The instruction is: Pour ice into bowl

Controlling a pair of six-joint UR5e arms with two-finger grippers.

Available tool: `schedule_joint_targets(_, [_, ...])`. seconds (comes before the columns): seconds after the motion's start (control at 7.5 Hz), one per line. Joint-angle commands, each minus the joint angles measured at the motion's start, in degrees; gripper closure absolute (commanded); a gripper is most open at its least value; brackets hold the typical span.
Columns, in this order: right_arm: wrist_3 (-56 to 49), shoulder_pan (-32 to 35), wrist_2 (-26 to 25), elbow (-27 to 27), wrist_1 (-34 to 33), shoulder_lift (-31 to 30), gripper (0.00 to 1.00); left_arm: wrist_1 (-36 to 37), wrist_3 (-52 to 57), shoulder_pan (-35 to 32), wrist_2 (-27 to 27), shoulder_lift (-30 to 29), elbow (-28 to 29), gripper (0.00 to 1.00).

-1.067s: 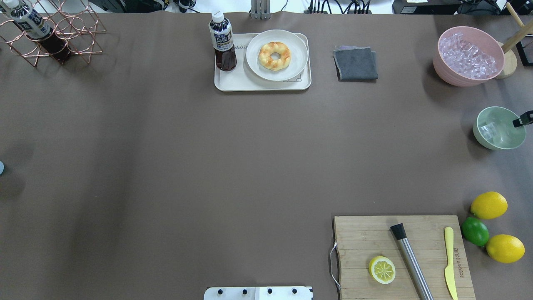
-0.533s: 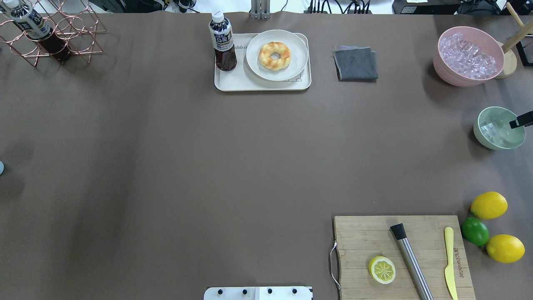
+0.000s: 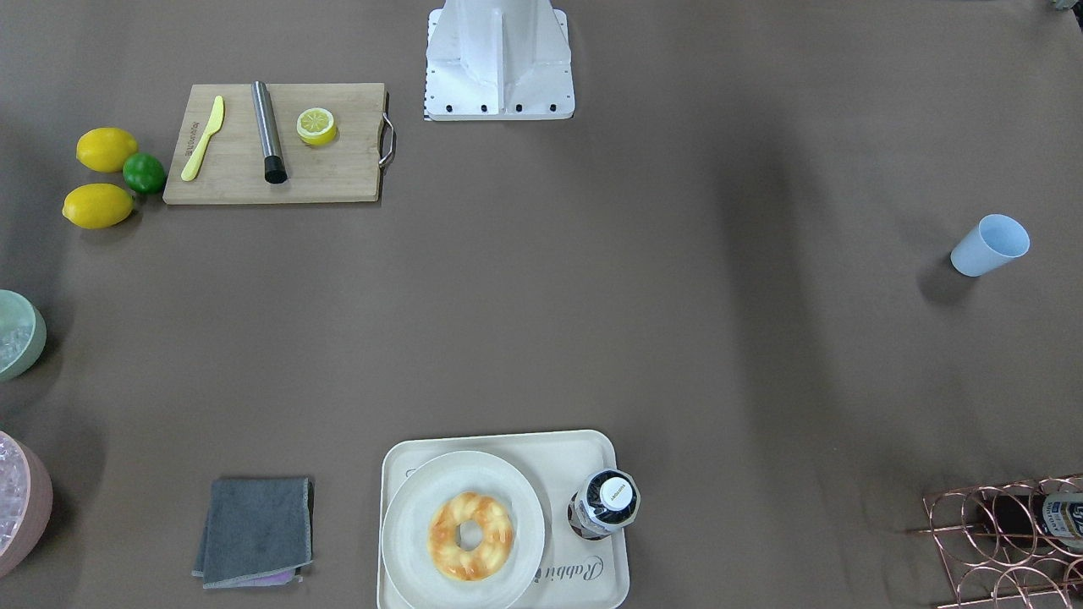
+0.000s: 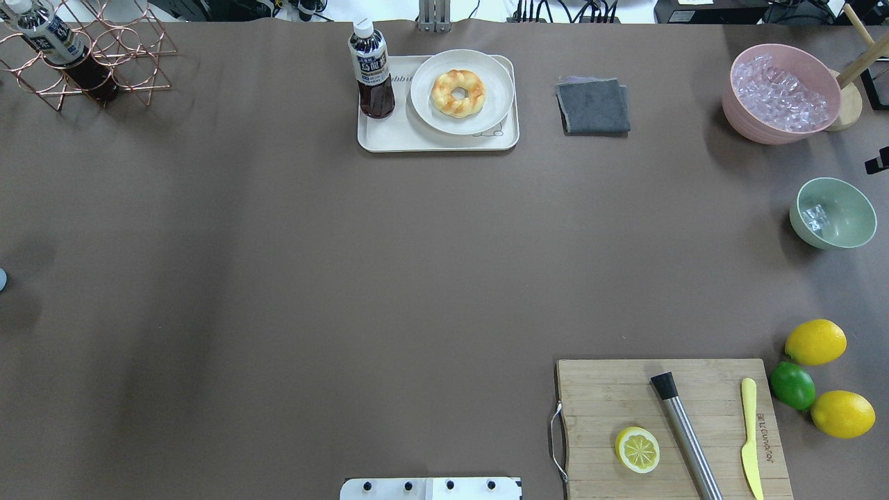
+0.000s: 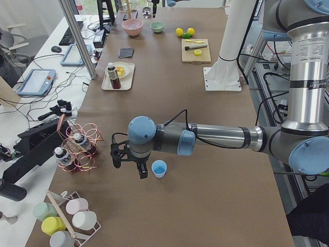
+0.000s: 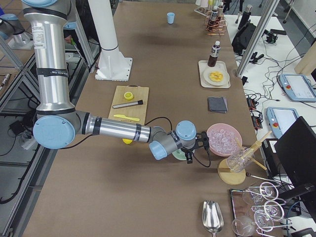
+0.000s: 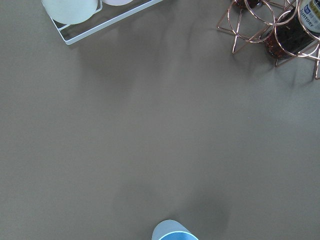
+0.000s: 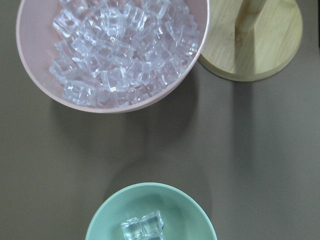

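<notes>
The pale mint-green bowl (image 4: pixel 844 229) stands near the table's right edge, with a few clear ice cubes (image 4: pixel 814 217) in its left side. In the right wrist view the bowl (image 8: pixel 180 210) and its ice (image 8: pixel 142 226) sit at the bottom edge. My right gripper (image 6: pixel 190 154) hovers between the bowl and the pink tub. Only a dark tip of it (image 4: pixel 878 162) shows overhead, but it is open. My left gripper (image 5: pixel 129 163) hangs beside the light blue cup (image 5: pixel 159 168), and it is open.
The pink tub (image 4: pixel 743 111) full of ice stands beyond the bowl, beside a wooden stand (image 4: pixel 849 104). A cutting board (image 4: pixel 597 417) holds a lemon half, a muddler and a knife, with lemons and a lime (image 4: pixel 792 385) beside it. A tray (image 4: pixel 389 135), a grey cloth (image 4: pixel 594 104) and a copper rack (image 4: pixel 104 62) lie at the far side.
The dark tip of my right gripper has moved off the mint bowl's right rim, away towards the pink tub. The ice lies still in the bowl.
</notes>
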Motion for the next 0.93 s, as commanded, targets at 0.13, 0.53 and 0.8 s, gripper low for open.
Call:
schedule_joint_targets(0.13, [-0.36,4.11,-3.32,18.21,-23.61,-0.15,0.01,0.11,0.06,0.0,-0.01,-0.15,0.19,0.03])
schedule_joint_targets(0.53, [0.25,4.12,-5.35,25.72,-31.75,0.99,0.01,0.11,0.15,-0.26,-0.19,0.28,-0.87,0.03])
schedule_joint_targets(0.8, [0.34,4.03,-6.32,29.23,-34.63,1.0,0.01,0.02,0.67,-0.09,-0.1,0.55,-0.7,0.03])
